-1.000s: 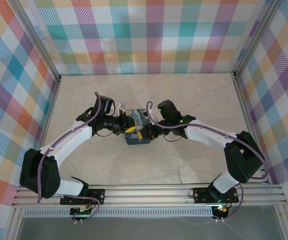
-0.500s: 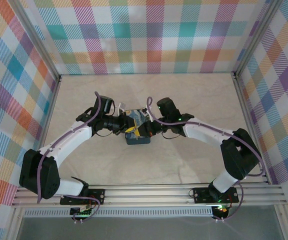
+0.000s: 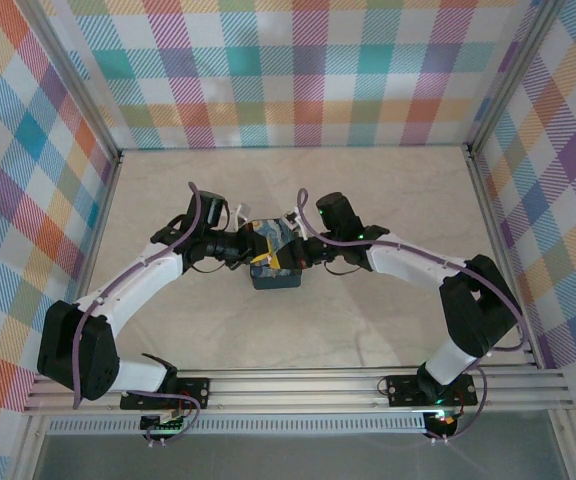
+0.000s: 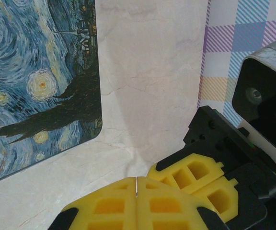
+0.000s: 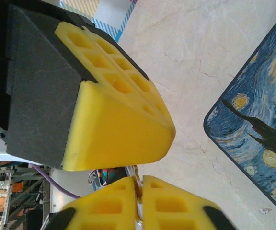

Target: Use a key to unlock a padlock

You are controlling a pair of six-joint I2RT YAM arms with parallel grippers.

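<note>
- Left jaws are pressed flat together, yellow pads [image 4: 99,207] meeting on a hairline seam. Whether anything is pinched in it, I cannot tell.
- Right jaws are almost as tight, their pads nipping a thin tan sliver, the key [image 5: 137,184] by my reading, which pokes out just past their tips.
- As for the padlock, I can't make it out clearly. A small silvery loop [image 5: 92,178] shows past the right jaws, under the left's big pad, but is just a wire at the arm's base.
- Both sets of jaws meet tip to tip above the swirl-patterned box [image 3: 276,278], so this looks like lining the key up with the keyhole.
- To do it well: steady the lock side, feed the key straight along its own length, and twist only once it is seated. Parts this tiny slip easily.
- In the way: the bulky pads crowd each other and hide the work. The box lies directly beneath, with bare desk [image 3: 388,200] around it and the plaid walls [image 3: 298,70] well off.
</note>
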